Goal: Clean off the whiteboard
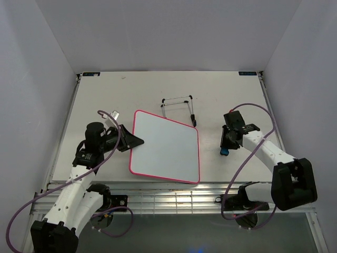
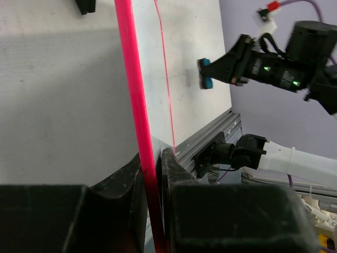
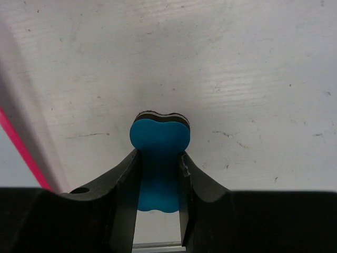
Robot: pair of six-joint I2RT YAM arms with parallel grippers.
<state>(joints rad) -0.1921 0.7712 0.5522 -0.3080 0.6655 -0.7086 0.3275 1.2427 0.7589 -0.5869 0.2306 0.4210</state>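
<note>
The whiteboard (image 1: 166, 147) is held up above the middle of the table, white with a pink-red frame, and no writing shows on it. My left gripper (image 1: 134, 141) is shut on the board's left edge; in the left wrist view the pink frame (image 2: 138, 105) runs between my fingers. My right gripper (image 1: 225, 147) is to the right of the board, shut on the small blue bone-shaped eraser (image 3: 159, 139), held close over the bare table. The eraser also shows in the left wrist view (image 2: 204, 73).
A thin silver wire stand (image 1: 179, 107) lies behind the board, near its far right corner. The table's (image 1: 105, 95) metal front rail (image 1: 174, 195) runs along the near edge. White walls enclose the left, back and right sides.
</note>
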